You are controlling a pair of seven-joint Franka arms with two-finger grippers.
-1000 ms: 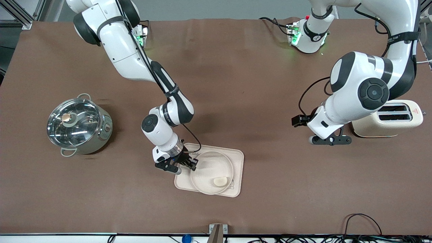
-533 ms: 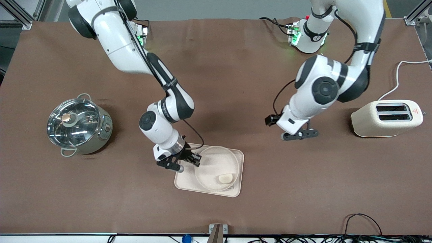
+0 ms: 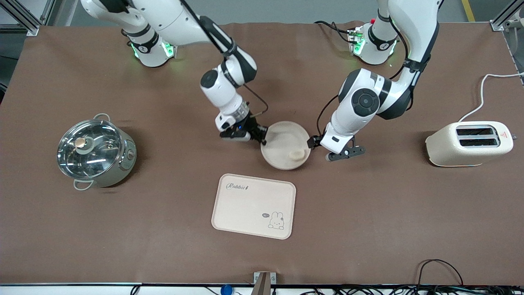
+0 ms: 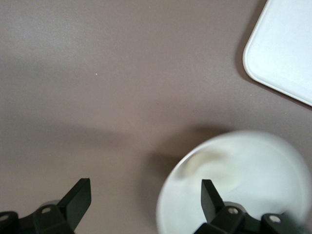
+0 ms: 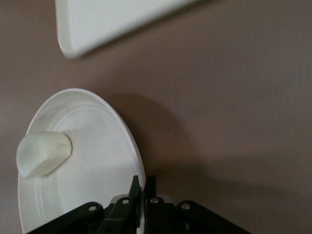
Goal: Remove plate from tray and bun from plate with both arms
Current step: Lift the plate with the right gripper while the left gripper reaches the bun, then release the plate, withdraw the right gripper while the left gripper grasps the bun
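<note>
Brown worktop (image 3: 123,229) with a rectangular cream tray bearing a rabbit drawing (image 3: 254,211) nearest the camera. Farther back, the round cream-white plate (image 3: 282,141) is pinched at its rim by the right pincer (image 3: 257,135), the small pale bun (image 3: 295,154) lying in it. The left pincer (image 3: 342,153), spread wide, hangs beside the plate.

A robot lab: brown-covered table (image 3: 163,229), aluminium framing (image 3: 24,16), loose cables (image 3: 442,266).

Right pincer (image 3: 262,137) pinched closed aloft; left pincer (image 3: 342,153) spread wide.
</note>
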